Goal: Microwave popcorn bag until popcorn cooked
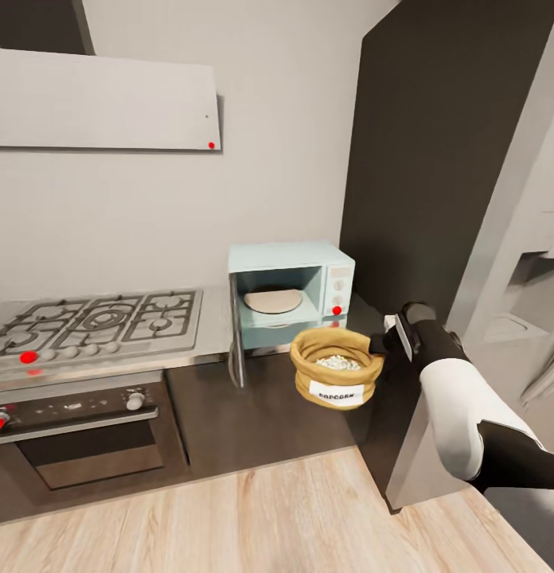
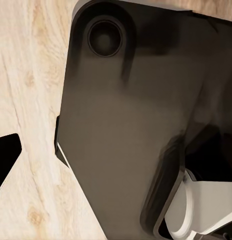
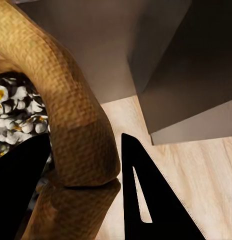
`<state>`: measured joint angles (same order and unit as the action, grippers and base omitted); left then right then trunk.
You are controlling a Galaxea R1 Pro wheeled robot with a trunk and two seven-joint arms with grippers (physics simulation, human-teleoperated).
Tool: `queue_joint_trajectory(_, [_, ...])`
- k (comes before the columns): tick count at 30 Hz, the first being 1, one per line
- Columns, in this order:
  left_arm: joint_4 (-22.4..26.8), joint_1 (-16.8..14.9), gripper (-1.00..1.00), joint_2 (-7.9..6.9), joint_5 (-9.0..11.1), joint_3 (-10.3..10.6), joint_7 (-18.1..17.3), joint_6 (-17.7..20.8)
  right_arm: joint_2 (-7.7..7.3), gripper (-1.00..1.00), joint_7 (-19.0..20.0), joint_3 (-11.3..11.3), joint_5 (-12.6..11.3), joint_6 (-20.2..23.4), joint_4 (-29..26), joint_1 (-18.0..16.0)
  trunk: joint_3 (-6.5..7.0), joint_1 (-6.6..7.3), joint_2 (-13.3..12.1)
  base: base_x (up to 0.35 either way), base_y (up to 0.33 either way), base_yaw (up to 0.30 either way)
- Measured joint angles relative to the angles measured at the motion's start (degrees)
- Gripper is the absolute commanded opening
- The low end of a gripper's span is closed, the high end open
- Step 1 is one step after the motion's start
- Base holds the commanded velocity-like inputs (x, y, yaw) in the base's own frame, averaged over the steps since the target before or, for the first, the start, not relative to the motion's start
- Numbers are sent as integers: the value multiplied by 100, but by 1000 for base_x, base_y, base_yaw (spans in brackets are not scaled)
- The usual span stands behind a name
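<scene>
Right claw [image 3: 116,175] around popcorn bag [image 1: 337,368], seemingly popcorn-filled [image 1: 338,362].

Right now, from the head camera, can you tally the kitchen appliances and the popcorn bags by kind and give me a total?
Microwave, door open: 1
Gas hob: 1
Built-in oven: 1
Popcorn bag, held at its rim by the right end effector, whitish popcorn inside: 1
Total: 4

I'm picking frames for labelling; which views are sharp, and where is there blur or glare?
Head view: evenly lit and sharp, the popcorn bag label slightly soft. Left wrist view: dark, smeared shapes over wood floor. Right wrist view: bag rim weave crisp, popcorn softer, right gripper fingers black silhouettes.
</scene>
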<state>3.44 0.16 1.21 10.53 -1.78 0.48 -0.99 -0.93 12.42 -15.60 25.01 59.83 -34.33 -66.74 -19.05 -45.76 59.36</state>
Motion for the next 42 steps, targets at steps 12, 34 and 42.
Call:
queue_joint_trajectory(12, [9, 0, 100, 0, -2, 7, 0, 2, -32, -100, -4, -9, 37, 1, -46, -2, 0, 0, 0, 0, 157, 76])
queue_joint_trajectory(34, [9, 0, 100, 0, -2, 7, 0, 2, -98, -100, -55, 5, 69, 2, -83, 6, 0, 0, 0, 0, 0, 0])
queue_joint_trajectory(42, [8, 0, 100, 0, -2, 9, 0, 1, -56, -100, -56, 19, 34, 2, -24, -222, 1, 0, 1, 0, 0, 0])
